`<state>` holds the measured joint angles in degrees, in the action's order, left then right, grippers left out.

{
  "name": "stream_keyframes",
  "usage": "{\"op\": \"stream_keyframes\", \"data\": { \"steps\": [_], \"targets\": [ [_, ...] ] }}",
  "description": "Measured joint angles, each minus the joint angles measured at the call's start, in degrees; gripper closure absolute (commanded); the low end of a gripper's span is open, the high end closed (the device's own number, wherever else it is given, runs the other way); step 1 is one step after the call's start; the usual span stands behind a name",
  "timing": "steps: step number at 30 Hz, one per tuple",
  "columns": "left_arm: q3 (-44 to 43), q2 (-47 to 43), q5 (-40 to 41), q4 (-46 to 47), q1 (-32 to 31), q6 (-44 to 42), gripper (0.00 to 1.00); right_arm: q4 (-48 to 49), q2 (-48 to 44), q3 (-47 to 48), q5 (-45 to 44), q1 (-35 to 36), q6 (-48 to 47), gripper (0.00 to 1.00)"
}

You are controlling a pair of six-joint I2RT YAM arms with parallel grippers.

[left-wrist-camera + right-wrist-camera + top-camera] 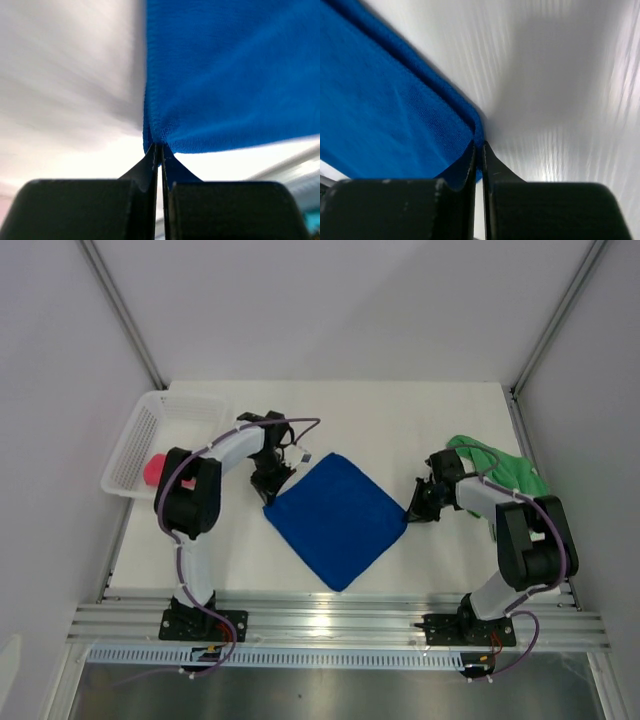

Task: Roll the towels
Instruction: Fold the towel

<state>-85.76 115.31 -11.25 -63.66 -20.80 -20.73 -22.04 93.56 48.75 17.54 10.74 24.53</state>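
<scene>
A royal blue towel (335, 517) lies spread flat as a diamond in the middle of the white table. My left gripper (270, 496) is shut on its left corner; the wrist view shows the blue towel (225, 75) pinched at my left gripper's (160, 146) tips. My right gripper (411, 512) is shut on the right corner, where the blue towel's (395, 115) hem sits between the tips of my right gripper (479, 145). A bright green towel (505, 468) lies crumpled behind the right arm. A pink-red towel (152, 469) lies in the basket.
A white mesh basket (175, 410) stands at the table's far left. The aluminium rail (330, 620) with both arm bases runs along the near edge. Grey walls close in the table on both sides and behind.
</scene>
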Motion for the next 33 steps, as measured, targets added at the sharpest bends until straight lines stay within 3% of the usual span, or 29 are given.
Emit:
{"op": "stream_keyframes", "data": {
  "steps": [3, 8, 14, 15, 18, 19, 20, 23, 26, 29, 33],
  "targets": [
    [-6.4, 3.0, 4.3, 0.7, 0.1, -1.5, 0.99, 0.0, -5.9, -5.8, -1.2, 2.5, 3.0, 0.95],
    [-14.4, 8.8, 10.0, 2.4, -0.1, -5.1, 0.99, 0.4, -15.0, -13.9, -3.4, 12.7, 12.1, 0.92],
    [-17.3, 11.6, 14.7, 4.6, -1.8, -10.2, 0.99, 1.4, -19.8, -17.1, -5.1, 21.9, 22.7, 0.74],
    [-17.7, 11.8, 15.5, 4.8, -2.3, -11.0, 0.99, 1.4, -20.1, -17.2, -5.3, 22.5, 23.9, 0.64],
    [-19.1, 12.3, 17.5, 5.7, -4.1, -13.5, 0.71, 0.7, -20.6, -17.1, -6.6, 23.1, 26.0, 0.52],
    [-19.4, 12.4, 18.0, 5.9, -4.7, -14.2, 0.58, -0.3, -20.8, -16.9, -7.2, 23.1, 26.0, 0.50],
    [-19.6, 12.4, 18.4, 5.9, -5.0, -14.7, 0.53, -1.7, -21.1, -16.4, -7.8, 23.0, 25.9, 0.50],
    [-19.6, 12.1, 19.1, 5.8, -5.9, -15.2, 0.47, -6.2, -21.6, -12.2, -9.6, 21.1, 22.9, 0.47],
    [-18.4, 9.7, 19.8, 5.0, -5.7, -15.4, 0.45, -7.8, -20.2, -4.9, -8.9, 16.0, 17.5, 0.54],
    [-18.4, 5.1, 19.8, 3.3, -5.6, -15.3, 0.45, -7.6, -12.2, 7.5, -8.4, 10.9, 11.2, 0.62],
    [-15.6, -6.9, 15.5, 0.8, -6.1, -15.3, 0.45, -4.7, 1.6, 23.8, -7.1, 8.5, 4.8, 0.60]
  ]
}}
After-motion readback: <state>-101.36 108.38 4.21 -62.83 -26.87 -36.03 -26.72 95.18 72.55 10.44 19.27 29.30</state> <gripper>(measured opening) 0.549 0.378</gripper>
